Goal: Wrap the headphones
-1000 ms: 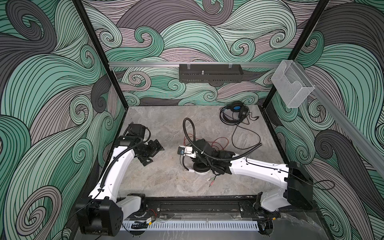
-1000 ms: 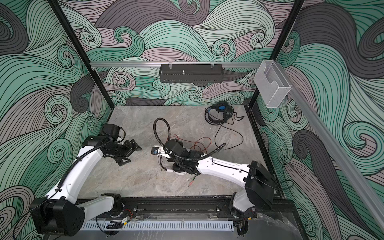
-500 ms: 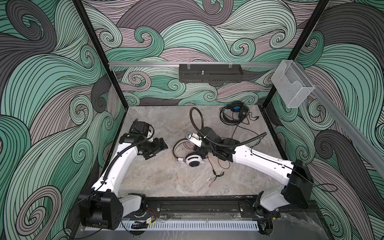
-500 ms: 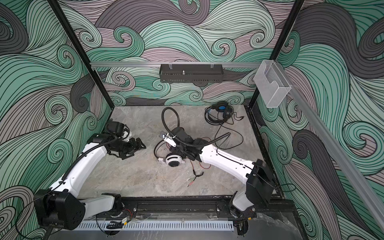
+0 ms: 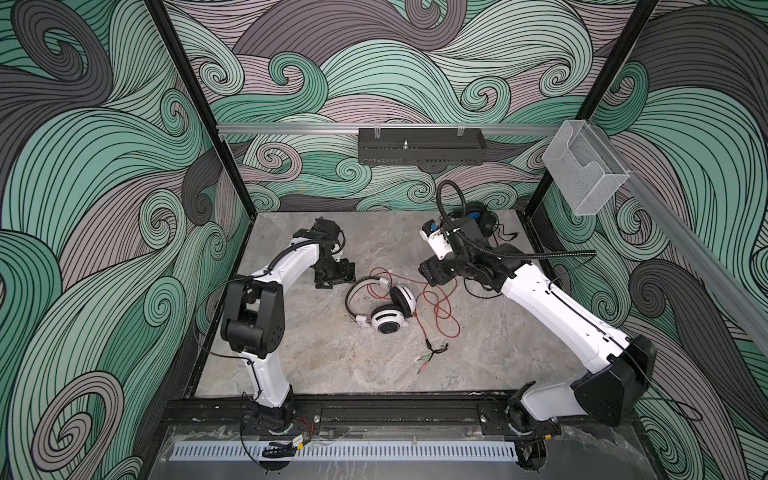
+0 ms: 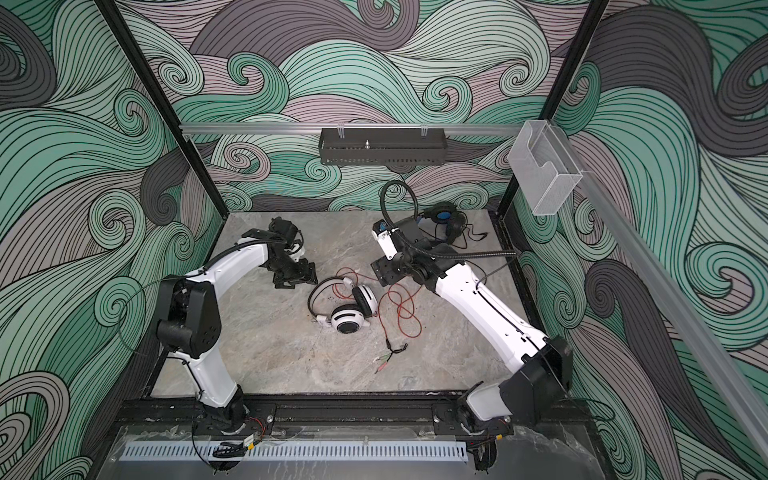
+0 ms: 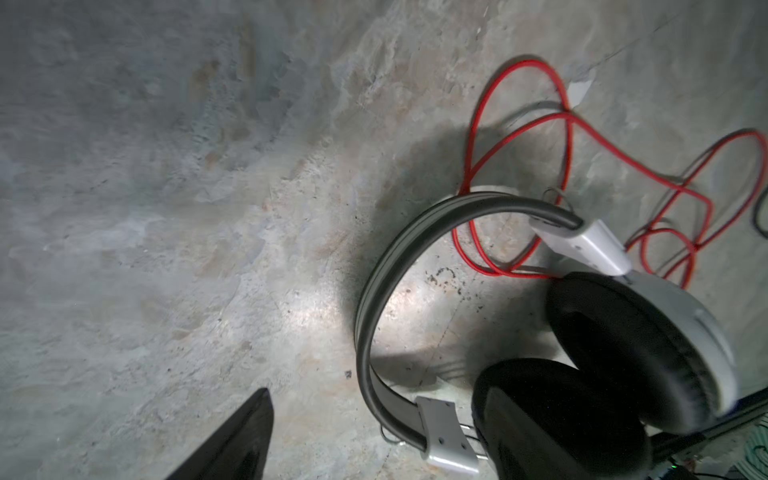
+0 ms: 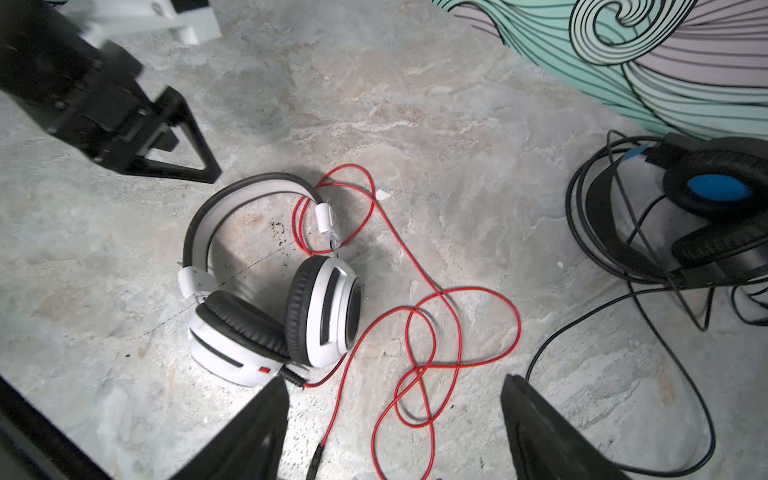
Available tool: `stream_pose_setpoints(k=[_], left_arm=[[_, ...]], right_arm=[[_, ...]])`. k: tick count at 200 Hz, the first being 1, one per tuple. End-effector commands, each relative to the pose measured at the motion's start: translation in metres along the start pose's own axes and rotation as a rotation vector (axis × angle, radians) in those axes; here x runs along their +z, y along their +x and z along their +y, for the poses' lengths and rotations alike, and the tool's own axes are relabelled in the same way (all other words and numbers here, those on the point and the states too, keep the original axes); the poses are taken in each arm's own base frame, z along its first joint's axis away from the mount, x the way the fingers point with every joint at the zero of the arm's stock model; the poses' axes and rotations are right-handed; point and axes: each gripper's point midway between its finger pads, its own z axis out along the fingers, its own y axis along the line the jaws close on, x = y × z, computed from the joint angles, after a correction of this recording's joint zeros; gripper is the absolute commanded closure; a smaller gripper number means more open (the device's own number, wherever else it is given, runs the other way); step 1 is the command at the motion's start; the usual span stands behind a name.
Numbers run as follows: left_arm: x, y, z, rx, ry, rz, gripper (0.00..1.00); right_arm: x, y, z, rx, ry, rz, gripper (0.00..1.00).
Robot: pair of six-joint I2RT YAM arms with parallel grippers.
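The white headphones (image 5: 386, 309) (image 6: 350, 309) with black ear pads lie free near the middle of the table, their red cord (image 5: 442, 309) (image 8: 432, 328) loose in loops to their right. My left gripper (image 5: 334, 276) (image 6: 297, 276) hovers open just left of the headband (image 7: 374, 299); both fingers show in the left wrist view. My right gripper (image 5: 434, 272) (image 8: 394, 378) is open and empty above the cord. The black headphones (image 5: 478, 218) (image 8: 706, 208) with blue lining sit at the back right, partly hidden behind my right arm.
The cord's plugs (image 5: 432, 357) lie toward the front. The black headphones' black cord (image 8: 681, 374) loops over the table by the right wall. A black shelf (image 5: 419, 145) hangs on the back wall, a clear holder (image 5: 586, 174) on the right rail. Patterned walls enclose three sides.
My right gripper has opened and drawn back to the right rear, leaving the white headphones lying on the table. My left gripper has moved right and back toward the headband.
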Motion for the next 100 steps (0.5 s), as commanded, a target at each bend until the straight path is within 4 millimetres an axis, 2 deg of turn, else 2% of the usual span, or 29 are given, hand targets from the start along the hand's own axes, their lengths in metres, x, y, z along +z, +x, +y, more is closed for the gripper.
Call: stream_pose_setpoints(k=[1, 42, 67, 100], left_arm=[[0.010, -0.009, 0.003, 0.075, -0.067, 0.004, 0.20], [0.045, -0.015, -0.003, 0.117, -0.101, 0.058, 0.31], [0.058, -0.020, -0.001, 0.128, -0.143, 0.057, 0.43], [0.063, -0.033, 0.002, 0.144, -0.167, -0.009, 0.74]], right_arm=[[-0.008, 0.005, 0.001, 0.062, -0.046, 0.013, 0.18], [-0.004, 0.003, -0.008, 0.095, -0.055, 0.016, 0.18], [-0.004, 0.000, -0.013, 0.139, -0.071, 0.010, 0.18], [-0.010, -0.003, -0.016, 0.197, -0.103, 0.002, 0.18]])
